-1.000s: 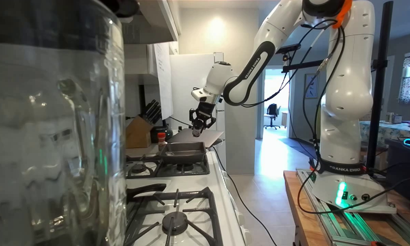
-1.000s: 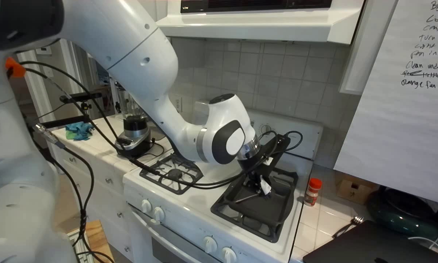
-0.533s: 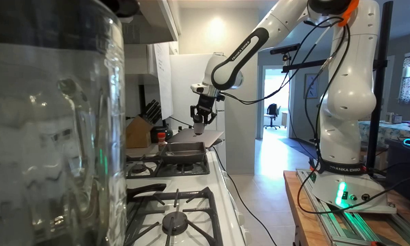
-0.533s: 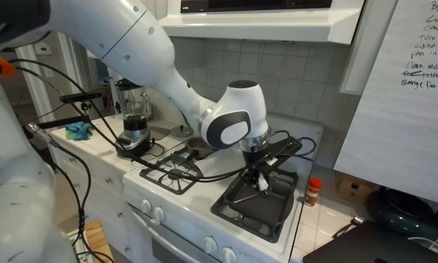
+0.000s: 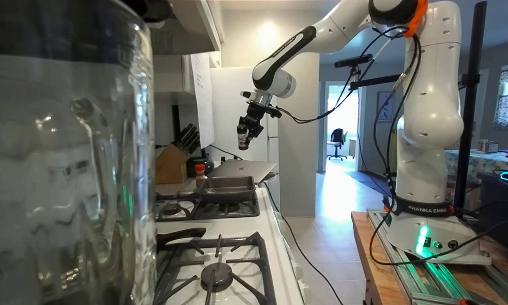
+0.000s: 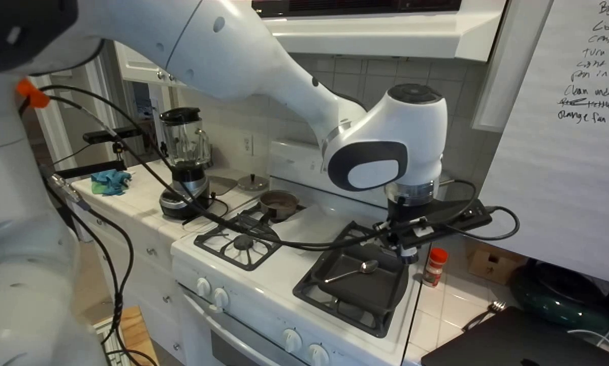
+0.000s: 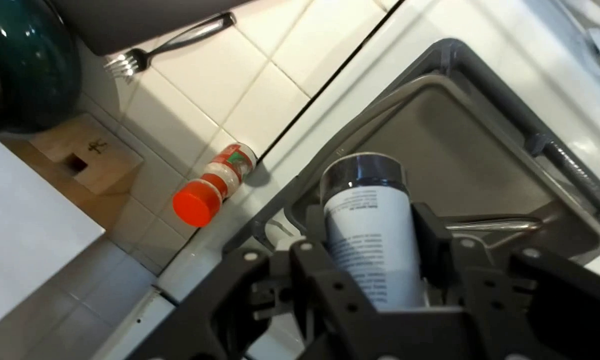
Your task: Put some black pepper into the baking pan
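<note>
Black pepper (image 5: 242,137): held aloft near the right side of the stove (image 6: 312,223), touching nothing seen but the grip. Sides taken with the blender (image 6: 186,137) at left, oven knobs (image 6: 292,340) near.

Left: saucepan (image 6: 283,208) at the stove's far left.

Next: baking pan (image 6: 362,294) at the stove's right, spoon (image 6: 369,266) lying in it. Any grains there too small to tell.

Then the end effector (image 7: 371,227): fingers (image 7: 432,240) clamped on both flanks of the pepper, which sits between them, one end jutting below the tips. Long axis near upright, slight lean. Dark end (image 7: 364,172) looks to be the lower one; whether it pours, cannot tell.

Key relation: pan lies below the held pepper and toward the left, well apart in height. Over the pan's right edge or just beyond it, views do not settle. One arm (image 6: 263,66) only, so no choice of reach. Judgement: a shift left, over the pan floor, should come before any shaking; from here grains could land on the stove instead.

Right: red-capped jar (image 7: 214,185) upright on the worktop (image 7: 274,100), just beside the stove. Last, fork (image 7: 169,42) beside the laptop (image 6: 517,340).
</note>
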